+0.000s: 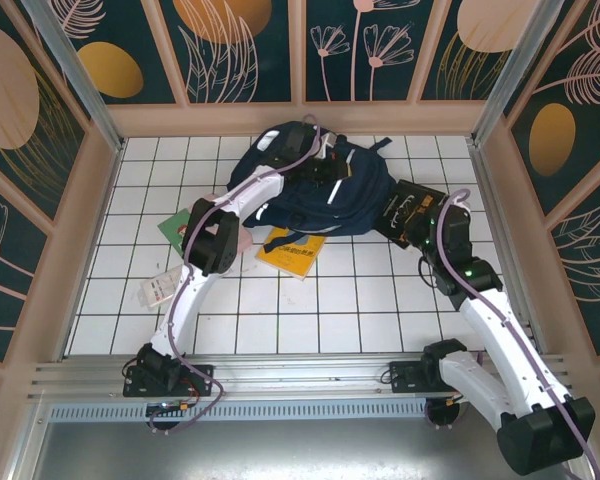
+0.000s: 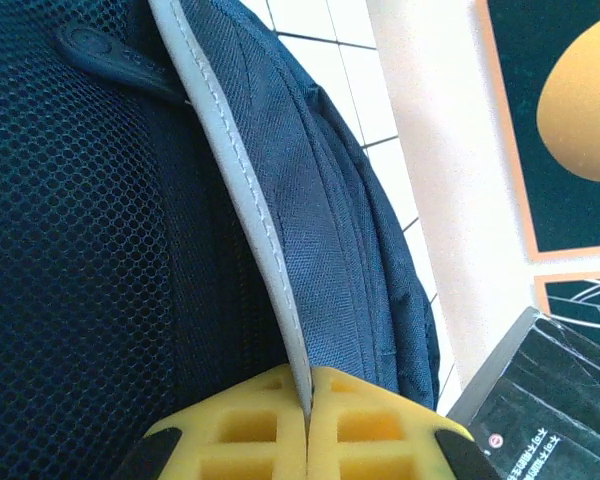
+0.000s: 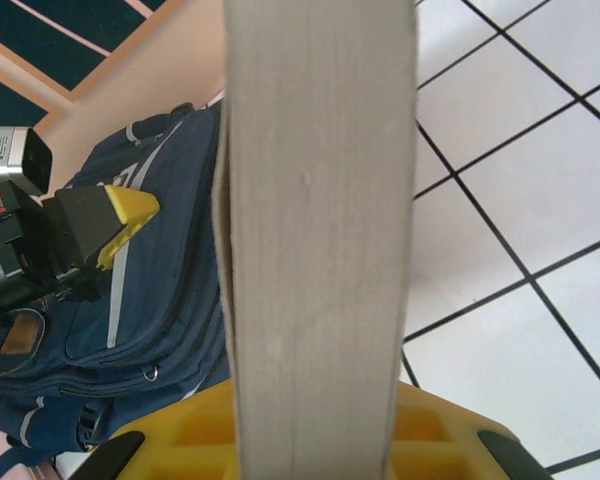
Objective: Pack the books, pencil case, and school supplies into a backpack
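The navy backpack (image 1: 355, 190) lies at the back of the table. My left gripper (image 2: 308, 388) is shut on its grey-white reflective stripe (image 2: 242, 170), reaching over the bag's top (image 1: 330, 168). My right gripper (image 3: 315, 405) is shut on a black book, whose pale page edge (image 3: 320, 200) stands upright between the jaws. That black book (image 1: 412, 208) is tilted just right of the backpack (image 3: 150, 300). An orange-yellow book (image 1: 292, 252) lies in front of the bag. A green book (image 1: 174, 228) and a whitish packet (image 1: 158, 290) lie to the left. The pencil case is partly hidden behind the left arm.
The white tiled table (image 1: 360, 310) is boxed in by peach walls (image 1: 300, 118) at the back and both sides. The black book's corner (image 2: 555, 395) sits close to the bag's right edge. The left arm (image 1: 205, 245) arches over the green book.
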Controlling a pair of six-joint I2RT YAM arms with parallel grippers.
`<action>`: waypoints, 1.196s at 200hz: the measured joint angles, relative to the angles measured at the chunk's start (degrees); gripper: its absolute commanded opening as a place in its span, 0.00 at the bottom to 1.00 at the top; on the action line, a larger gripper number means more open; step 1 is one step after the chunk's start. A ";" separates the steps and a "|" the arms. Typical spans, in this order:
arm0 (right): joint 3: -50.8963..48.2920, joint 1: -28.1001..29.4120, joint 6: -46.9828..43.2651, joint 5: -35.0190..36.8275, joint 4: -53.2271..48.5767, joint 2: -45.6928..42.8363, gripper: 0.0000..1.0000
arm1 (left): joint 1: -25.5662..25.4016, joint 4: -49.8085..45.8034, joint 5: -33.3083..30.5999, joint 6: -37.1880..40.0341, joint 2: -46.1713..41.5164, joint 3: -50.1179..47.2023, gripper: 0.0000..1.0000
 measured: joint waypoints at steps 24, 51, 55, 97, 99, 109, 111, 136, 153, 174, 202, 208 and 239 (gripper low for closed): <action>1.55 -2.27 -0.70 -2.43 -0.09 -0.50 0.00 | 1.27 -1.53 0.26 0.00 -1.77 0.00 0.00; 1.64 -5.81 -0.63 -7.91 0.33 -1.92 0.00 | 2.99 -2.99 0.57 0.13 -5.53 -0.04 0.00; 1.64 -6.56 -0.46 -9.03 0.50 -1.92 0.00 | 3.39 -3.17 0.72 0.26 -6.32 -0.07 0.00; -0.68 -14.10 4.83 -22.84 7.52 -0.92 0.00 | 7.74 -3.39 3.43 0.42 -12.50 -0.09 0.00; -0.87 -14.36 4.98 -23.58 8.02 -0.79 0.00 | 7.96 -3.41 3.54 0.42 -12.68 -0.09 0.00; -1.42 -14.99 6.47 -27.04 10.34 0.72 0.00 | 8.81 -3.41 3.98 0.42 -13.62 -0.22 0.00; -1.46 -15.02 6.62 -27.50 10.60 0.96 0.00 | 8.98 -3.39 4.00 0.42 -13.84 -0.31 0.00; -2.47 -14.43 9.44 -33.94 15.58 4.24 0.00 | 10.27 -3.45 4.79 0.37 -15.78 -1.84 0.00; -2.80 -13.29 11.21 -36.87 19.47 6.16 0.00 | 10.71 -3.48 5.05 0.13 -16.57 -2.84 0.00; -2.73 -10.23 13.09 -38.84 25.57 11.28 0.00 | 10.95 -2.93 6.25 -0.70 -16.96 -4.24 0.00; -2.78 -7.58 16.87 -40.09 33.40 19.12 0.00 | 11.45 -1.97 7.26 -1.62 -16.96 -4.94 0.00; -2.69 -7.21 17.55 -40.22 35.21 21.03 0.00 | 11.58 -1.88 7.50 -1.81 -16.96 -4.94 0.00; 0.55 -4.35 18.23 -39.06 38.05 29.94 0.00 | 11.82 -1.40 8.22 -2.23 -16.96 -4.94 0.00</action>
